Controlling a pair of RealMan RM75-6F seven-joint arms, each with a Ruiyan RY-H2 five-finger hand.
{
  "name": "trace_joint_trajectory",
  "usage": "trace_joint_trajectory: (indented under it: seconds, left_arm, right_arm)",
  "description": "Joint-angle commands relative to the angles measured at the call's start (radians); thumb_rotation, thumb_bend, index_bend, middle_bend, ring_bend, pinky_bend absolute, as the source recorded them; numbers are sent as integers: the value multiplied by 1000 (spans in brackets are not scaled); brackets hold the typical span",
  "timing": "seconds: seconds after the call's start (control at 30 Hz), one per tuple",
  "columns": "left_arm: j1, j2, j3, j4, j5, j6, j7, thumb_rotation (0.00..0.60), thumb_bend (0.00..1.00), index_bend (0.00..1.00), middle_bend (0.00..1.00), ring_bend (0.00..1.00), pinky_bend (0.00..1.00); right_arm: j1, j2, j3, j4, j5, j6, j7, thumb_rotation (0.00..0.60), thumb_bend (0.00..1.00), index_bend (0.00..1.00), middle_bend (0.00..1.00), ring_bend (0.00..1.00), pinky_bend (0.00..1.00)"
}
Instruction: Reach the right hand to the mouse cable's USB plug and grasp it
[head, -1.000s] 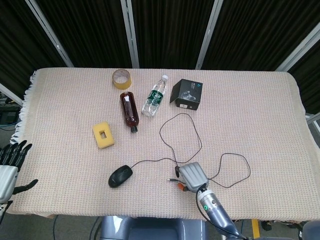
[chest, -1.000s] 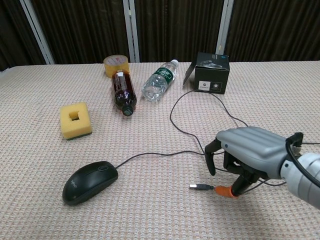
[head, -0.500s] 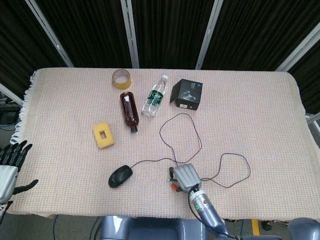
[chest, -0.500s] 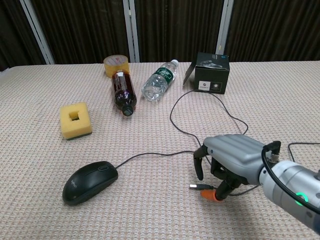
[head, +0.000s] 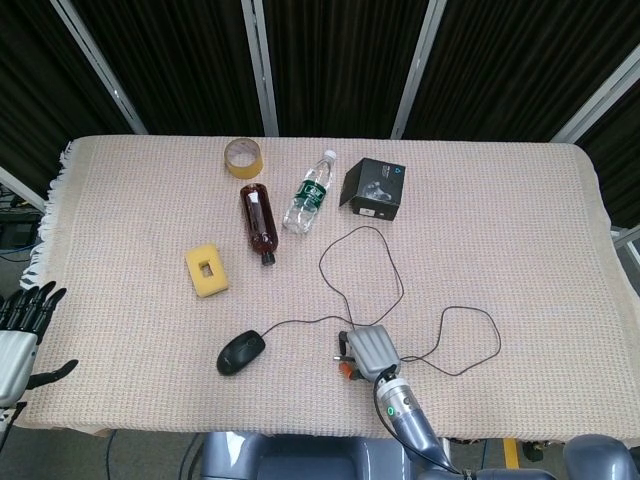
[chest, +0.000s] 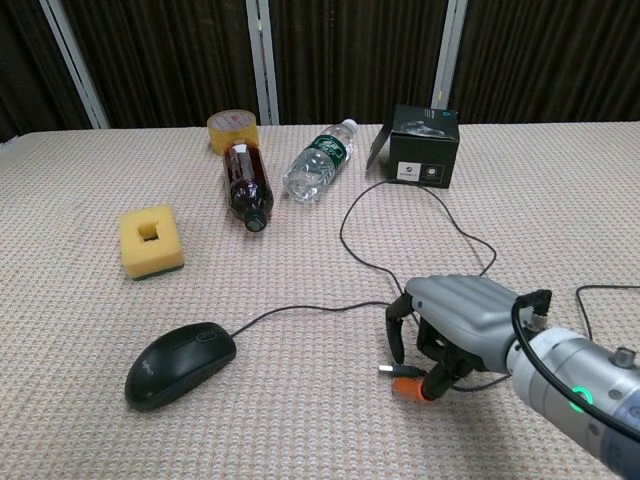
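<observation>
Now the right robot hand (chest: 450, 330) sits palm-down over the USB plug (chest: 391, 371) near the front edge of the desk (head: 520, 220), a little right of its middle. In the chest view the fingers (chest: 396, 325) curl down around the plug and an orange-tipped digit lies against its rear, where the cable (chest: 400, 215) joins, but only the metal tip shows past the hand, so I cannot tell whether the grip has closed on it or is merely caging it. The head view hides the contact under the back of the hand (head: 368, 352). The plug lies flat on the woven cloth, pointing toward the mouse (chest: 180, 363), which rests well apart near the front edge to the left. To finish the grasp well, I judge the hand should pinch the plug's housing rather than the thin cable behind it, closing thumb against finger from opposite sides so the plug does not skate across the cloth. Pressing down lightly first would pin it; the loose cable loops behind should give slack, so lifting need not drag the mouse. Snagging a fingertip in the weave or nipping the nearby cable run is the main risk. The left robot hand (head: 20, 330) hangs off the front left corner, fingers apart, holding nothing.
</observation>
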Motion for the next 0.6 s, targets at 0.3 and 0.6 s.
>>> trace_joint_trajectory:
  seconds: [0.3,0.6]
  left_arm:
    - [-1,3,1,-3,-1,-4,-8,600,78,1,0,0,0]
    - [-2,3,0,-2,-4,-6,-12,600,76,3,0,0,0]
  right_arm:
    - [11,-35,-5,41,22,9,-18,600,287,562,1000,1000,957]
    - [6,-34,-18,49,2,22,0,600,419,681,1000,1000,957]
